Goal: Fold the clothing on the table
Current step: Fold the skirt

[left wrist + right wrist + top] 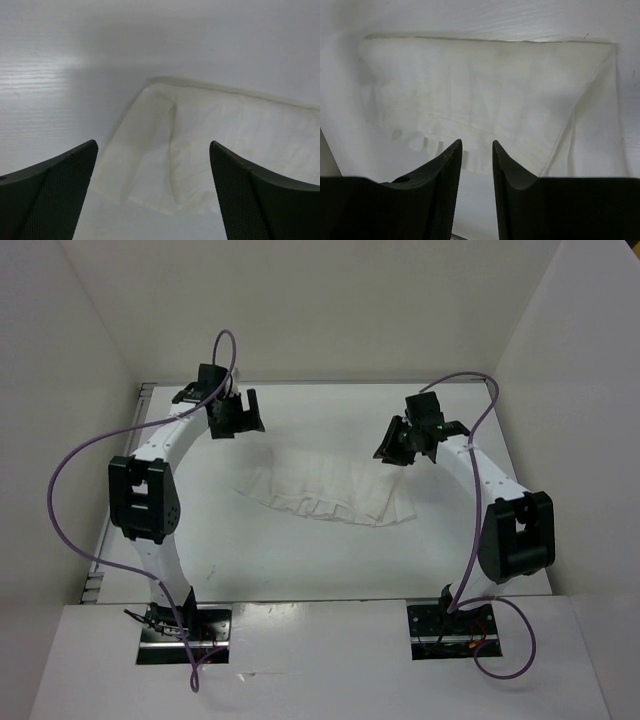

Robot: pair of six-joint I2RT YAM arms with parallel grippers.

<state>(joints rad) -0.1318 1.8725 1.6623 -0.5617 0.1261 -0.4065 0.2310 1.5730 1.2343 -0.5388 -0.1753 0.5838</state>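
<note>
Skirt (325,490) lies flat on bench (300,570), below and between both tools, seemingly part-folded. Left tool (153,143): jaws wide apart, empty, skirt corner just ahead. Right tool (476,142): jaws narrowly apart, empty, pleated hem just below. Risks: thin fabric slips from pinch; grabbing only top layer undoes fold; uneven lift skews edges.

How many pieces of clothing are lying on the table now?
1. The white pleated skirt lies partly folded near the middle of the table. A second piece hidden under it seems unlikely.
</note>
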